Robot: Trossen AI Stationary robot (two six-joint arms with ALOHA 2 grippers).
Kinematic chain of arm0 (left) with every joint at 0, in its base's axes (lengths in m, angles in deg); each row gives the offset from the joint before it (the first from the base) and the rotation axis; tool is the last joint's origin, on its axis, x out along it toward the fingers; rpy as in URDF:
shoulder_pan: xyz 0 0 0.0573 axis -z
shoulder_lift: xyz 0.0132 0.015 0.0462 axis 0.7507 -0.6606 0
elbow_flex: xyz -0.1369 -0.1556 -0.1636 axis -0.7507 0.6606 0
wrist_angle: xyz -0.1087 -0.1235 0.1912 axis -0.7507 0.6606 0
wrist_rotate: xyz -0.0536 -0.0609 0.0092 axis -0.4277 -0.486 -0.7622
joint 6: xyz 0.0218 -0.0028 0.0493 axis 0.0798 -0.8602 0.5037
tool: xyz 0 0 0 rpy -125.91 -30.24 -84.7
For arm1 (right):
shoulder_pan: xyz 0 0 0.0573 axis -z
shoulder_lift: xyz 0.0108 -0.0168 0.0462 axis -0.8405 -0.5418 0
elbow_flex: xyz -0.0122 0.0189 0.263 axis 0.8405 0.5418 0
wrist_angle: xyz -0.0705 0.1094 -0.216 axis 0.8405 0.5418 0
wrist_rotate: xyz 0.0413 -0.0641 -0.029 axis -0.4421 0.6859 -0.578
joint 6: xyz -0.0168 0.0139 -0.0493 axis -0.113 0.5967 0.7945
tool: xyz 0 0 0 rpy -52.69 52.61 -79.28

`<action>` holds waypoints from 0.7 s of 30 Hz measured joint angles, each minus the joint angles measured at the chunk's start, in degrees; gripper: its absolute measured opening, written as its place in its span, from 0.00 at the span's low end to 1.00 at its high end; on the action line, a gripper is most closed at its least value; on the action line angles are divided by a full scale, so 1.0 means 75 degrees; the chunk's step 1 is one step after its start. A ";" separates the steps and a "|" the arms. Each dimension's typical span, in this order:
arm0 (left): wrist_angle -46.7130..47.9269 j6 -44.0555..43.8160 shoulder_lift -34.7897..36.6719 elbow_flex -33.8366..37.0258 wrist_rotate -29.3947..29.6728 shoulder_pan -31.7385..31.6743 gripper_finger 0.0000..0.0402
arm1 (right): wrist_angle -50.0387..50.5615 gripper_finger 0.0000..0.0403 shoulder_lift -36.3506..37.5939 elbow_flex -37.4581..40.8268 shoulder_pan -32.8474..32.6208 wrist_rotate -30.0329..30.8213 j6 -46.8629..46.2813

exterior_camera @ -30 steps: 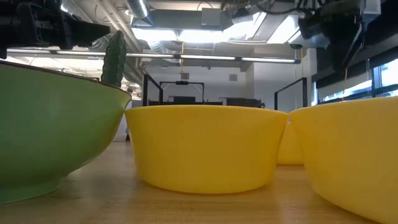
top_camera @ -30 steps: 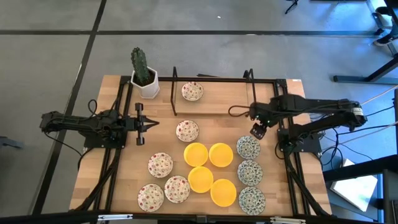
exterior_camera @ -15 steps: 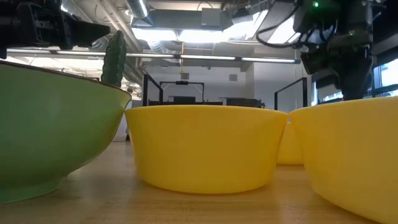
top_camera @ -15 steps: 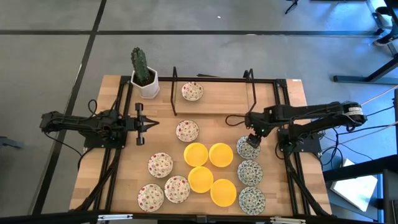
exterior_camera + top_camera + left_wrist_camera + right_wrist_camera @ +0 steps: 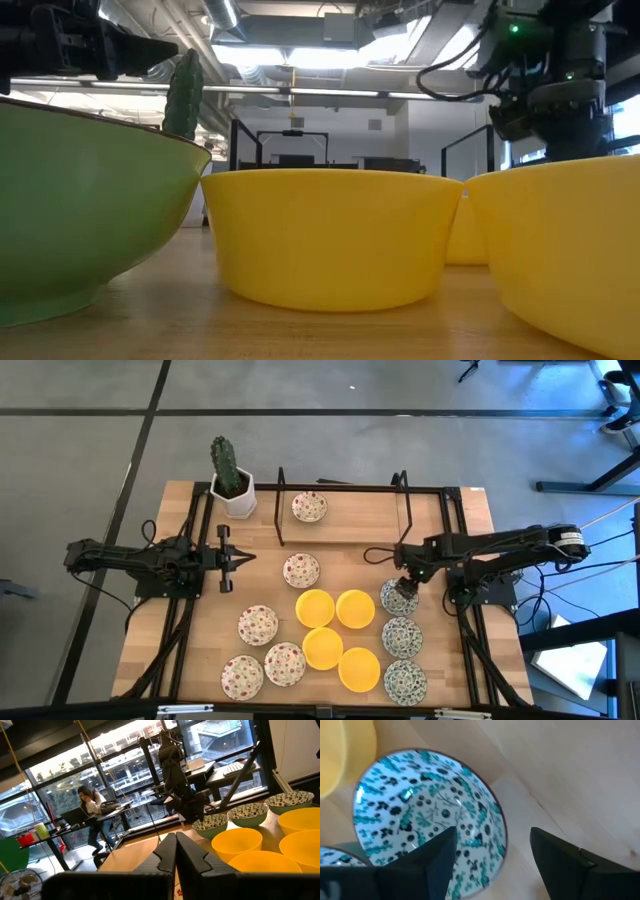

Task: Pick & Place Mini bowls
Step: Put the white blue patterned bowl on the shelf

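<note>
Mini bowls stand upright on the wooden table: several red-speckled ones [image 5: 300,570], several yellow ones [image 5: 315,607] and three blue-green patterned ones in a row at the right. My right gripper [image 5: 492,832] is open and points down over the farthest blue-green bowl [image 5: 399,598]. One finger [image 5: 435,855] hangs over the bowl's inside and the other [image 5: 560,865] over the bare table beside it, with the rim [image 5: 503,837] between them. I see no touch. My left gripper [image 5: 235,558] is shut and waits level at the table's left side, away from the bowls.
A white pot with a cactus [image 5: 233,488] stands at the far left corner. A black wire frame [image 5: 340,486] stands along the far edge, with one red-speckled bowl [image 5: 310,507] inside it. A yellow bowl [image 5: 355,608] stands close beside the blue-green bowl under my right gripper.
My right gripper has come down and a little toward the near edge, onto the farthest blue-green bowl, and has tipped to point more steeply down. It has stayed open. The bowls have not moved.
</note>
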State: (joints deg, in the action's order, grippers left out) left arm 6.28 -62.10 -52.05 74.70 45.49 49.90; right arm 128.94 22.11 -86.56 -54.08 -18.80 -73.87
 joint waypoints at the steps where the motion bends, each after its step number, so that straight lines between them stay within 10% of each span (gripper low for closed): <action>1: -0.0002 0.0000 0.0000 0.0000 0.0000 0.0000 0.01 | -0.0115 0.62 0.0000 0.0058 0.0000 0.0000 0.0000; 11: -0.0003 0.0010 0.0000 0.0000 -0.0010 0.0001 0.01 | -0.0419 0.59 -0.0173 0.0328 0.0003 0.0070 0.0066; 21: -0.0003 0.0006 0.0000 0.0000 -0.0009 0.0000 0.02 | -0.0519 0.28 -0.0665 0.0328 0.0003 0.0189 0.0342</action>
State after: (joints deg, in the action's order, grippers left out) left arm 6.26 -62.05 -52.05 74.70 45.42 49.90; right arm 125.05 17.12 -84.10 -54.06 -17.38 -71.30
